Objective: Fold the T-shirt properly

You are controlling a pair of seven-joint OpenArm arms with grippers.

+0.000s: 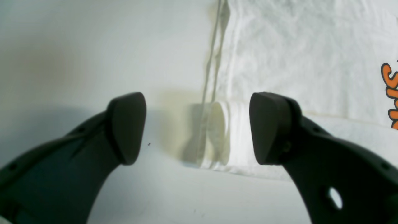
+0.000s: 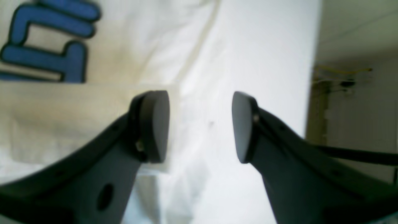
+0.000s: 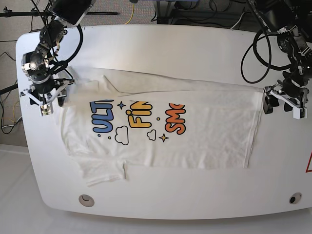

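Note:
The white T-shirt [image 3: 195, 141] lies spread on the white table [image 3: 170, 48], collar end at the left and hem at the right, with its far long edge folded over. The print [image 3: 139, 119] faces up. My left gripper [image 3: 282, 104] is open at the hem's far right corner. In the left wrist view its jaws [image 1: 199, 129] straddle the folded hem corner [image 1: 227, 133], holding nothing. My right gripper [image 3: 45, 100] is open at the shirt's far left corner. In the right wrist view [image 2: 199, 126] one finger [image 2: 154, 126] stands over the cloth edge [image 2: 77, 118] and the other over bare table.
The near sleeve [image 3: 102, 173] sticks out toward the front edge. Two round holes [image 3: 87, 199] [image 3: 293, 199] sit near the table's front edge. Cables [image 3: 253, 48] hang at the back right. The table's edge [image 2: 315, 62] shows close beside the right gripper.

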